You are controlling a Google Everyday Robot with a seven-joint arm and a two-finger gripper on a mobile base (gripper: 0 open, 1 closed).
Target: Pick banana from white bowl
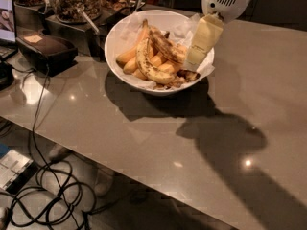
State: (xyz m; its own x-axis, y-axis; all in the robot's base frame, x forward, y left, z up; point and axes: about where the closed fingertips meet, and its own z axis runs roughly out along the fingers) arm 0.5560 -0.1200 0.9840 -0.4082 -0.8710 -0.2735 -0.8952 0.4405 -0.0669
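Cream-coloured hand (193,63) hangs above the wide white paper-lined bowl (114,56), right side; I cannot tell if it is spread or pressed together. The long brown-mottled banana (165,47) lies atop the pile, just left of it. Risk as I judge it: snagging crumpled paper or nudging the yellower speckled banana (147,63) instead.

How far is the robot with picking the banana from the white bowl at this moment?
Approach is still under way: the gripper is above the right side of the white bowl, beside the dark brown banana. In hand: lining up the grasp; no hold yet. Left: the banana lies among the other bananas, so gripping and lifting remain.
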